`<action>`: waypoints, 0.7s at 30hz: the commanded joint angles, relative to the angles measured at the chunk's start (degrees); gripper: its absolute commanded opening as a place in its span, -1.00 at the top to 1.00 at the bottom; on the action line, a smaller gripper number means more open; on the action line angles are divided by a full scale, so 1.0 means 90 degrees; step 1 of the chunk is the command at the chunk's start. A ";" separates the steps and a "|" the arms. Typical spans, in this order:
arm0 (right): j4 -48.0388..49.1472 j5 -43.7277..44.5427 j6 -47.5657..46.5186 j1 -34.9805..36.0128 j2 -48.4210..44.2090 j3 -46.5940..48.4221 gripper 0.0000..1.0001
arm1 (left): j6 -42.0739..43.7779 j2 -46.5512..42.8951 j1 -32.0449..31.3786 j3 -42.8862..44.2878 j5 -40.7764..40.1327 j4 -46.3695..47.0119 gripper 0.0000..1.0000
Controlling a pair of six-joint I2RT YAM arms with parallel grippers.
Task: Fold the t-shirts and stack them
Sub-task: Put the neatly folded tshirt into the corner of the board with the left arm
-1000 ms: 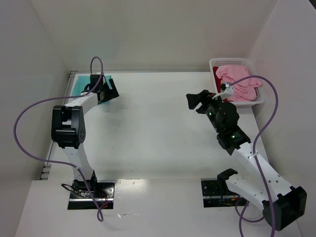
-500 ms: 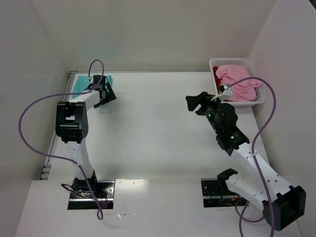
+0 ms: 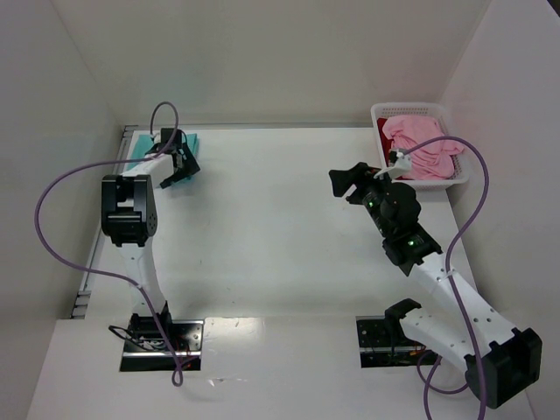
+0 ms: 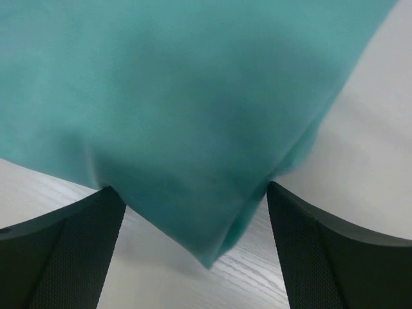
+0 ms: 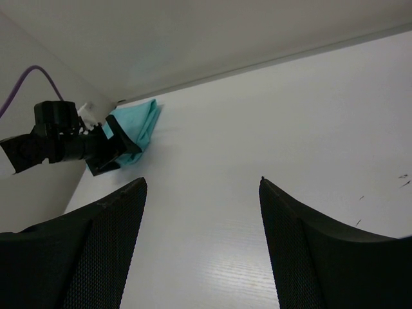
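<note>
The white desk [image 3: 262,227] fills the middle of the top view, with pale walls around it. The left arm reaches to the upper left of the frame and covers much of the teal t-shirt [image 3: 138,147], which lies folded flat on the desk in that far corner. How its long axis runs cannot be told from there. In the left wrist view, one folded corner of the shirt points to the bottom of the frame. A purple cable [image 3: 61,201] loops beside that arm.

At the upper right stands a white basket [image 3: 411,106]. A crumpled pink t-shirt [image 3: 420,144] is heaped in it, and a dark red t-shirt [image 3: 386,138] shows at its left edge.

The left end effector [image 3: 179,166] is over the near edge of the teal shirt, its fingers spread wide to either side of the folded corner. The right end effector [image 3: 348,179] hangs above the bare desk just left of the basket, fingers apart and gripping nothing, pointing toward the left of the frame.
</note>
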 commanded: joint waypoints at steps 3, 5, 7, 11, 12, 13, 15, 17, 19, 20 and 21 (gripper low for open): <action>0.0411 0.0133 -0.0094 0.0057 0.0130 -0.0002 -0.52 | 0.0026 0.0220 0.0244 0.0210 -0.0070 -0.0072 -0.91; 0.0411 0.0133 -0.0094 0.0057 0.0131 0.0057 -0.52 | 0.0162 0.0336 0.0312 0.0394 -0.0069 -0.0072 -0.91; 0.0411 0.0133 -0.0094 0.0057 0.0189 0.0057 -0.52 | 0.0221 0.0404 0.0312 0.0522 -0.0069 -0.0072 -0.91; 0.0411 0.0133 -0.0094 0.0057 0.0190 0.0116 -0.52 | 0.0348 0.0619 0.0312 0.0834 0.0057 -0.0072 -0.91; 0.0411 0.0201 -0.0094 0.0057 0.0190 0.0116 -0.52 | 0.0349 0.0678 0.0312 0.0835 0.0145 -0.0072 -0.91; 0.0411 0.0201 -0.0094 0.0057 0.0248 0.0116 -0.52 | 0.0416 0.0679 0.0312 0.0931 0.0204 -0.0072 -0.91; 0.0411 0.0201 -0.0094 0.0057 0.0248 0.0174 -0.52 | 0.0417 0.0747 0.0312 0.1020 0.0330 -0.0072 -0.91; 0.0411 0.0201 -0.0094 0.0057 0.0317 0.0174 -0.52 | 0.0476 0.0805 0.0312 0.1079 0.0331 -0.0004 -0.91; 0.0411 0.0201 -0.0036 0.0057 0.0317 0.0233 -0.52 | 0.0534 0.0806 0.0312 0.1079 0.0331 -0.0003 -0.91; 0.0411 0.0201 -0.0035 0.0057 0.0375 0.0233 -0.52 | 0.0534 0.0806 0.0312 0.1079 0.0331 -0.0003 -0.91; 0.0411 0.0201 -0.0035 0.0057 0.0375 0.0233 -0.52 | 0.0534 0.0864 0.0312 0.1137 0.0331 -0.0003 -0.91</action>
